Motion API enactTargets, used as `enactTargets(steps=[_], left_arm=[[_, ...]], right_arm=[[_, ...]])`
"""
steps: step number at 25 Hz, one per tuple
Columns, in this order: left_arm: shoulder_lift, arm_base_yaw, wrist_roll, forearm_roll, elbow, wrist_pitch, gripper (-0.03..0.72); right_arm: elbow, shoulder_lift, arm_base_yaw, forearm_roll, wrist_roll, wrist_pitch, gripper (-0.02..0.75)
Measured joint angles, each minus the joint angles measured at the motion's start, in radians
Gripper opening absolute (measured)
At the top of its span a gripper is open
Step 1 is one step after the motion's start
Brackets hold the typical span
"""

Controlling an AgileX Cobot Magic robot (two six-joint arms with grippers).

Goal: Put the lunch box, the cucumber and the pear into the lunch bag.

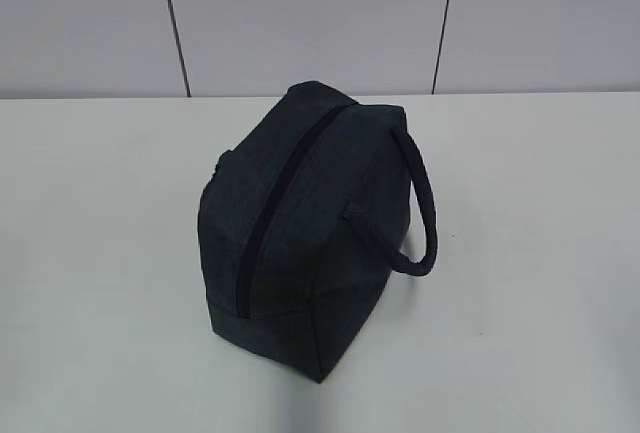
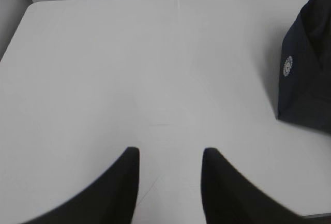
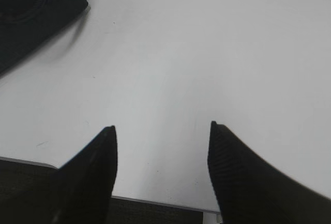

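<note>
The dark navy lunch bag [image 1: 300,223] stands in the middle of the white table with its zipper [image 1: 275,188] shut along the top and its looped strap handle [image 1: 415,218] hanging to the right. A corner of the bag shows at the right edge of the left wrist view [image 2: 307,74] and at the top left of the right wrist view [image 3: 31,12]. My left gripper [image 2: 170,154] is open and empty over bare table. My right gripper [image 3: 163,131] is open and empty near the table's front edge. The lunch box, cucumber and pear are out of view. Neither gripper shows in the exterior view.
The white table [image 1: 540,313] ends at a grey panelled wall [image 1: 320,13] behind. The table's front edge [image 3: 155,203] lies just below my right gripper. A small round white badge [image 2: 287,66] is on the bag's side.
</note>
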Motion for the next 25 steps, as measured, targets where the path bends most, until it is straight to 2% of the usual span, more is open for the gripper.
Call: enactTargets(steps=[25], left_arm=[[0.0,0.0,0.0,0.0,0.0,0.0,0.241]], right_arm=[[0.0,0.0,0.0,0.0,0.0,0.0,0.444]])
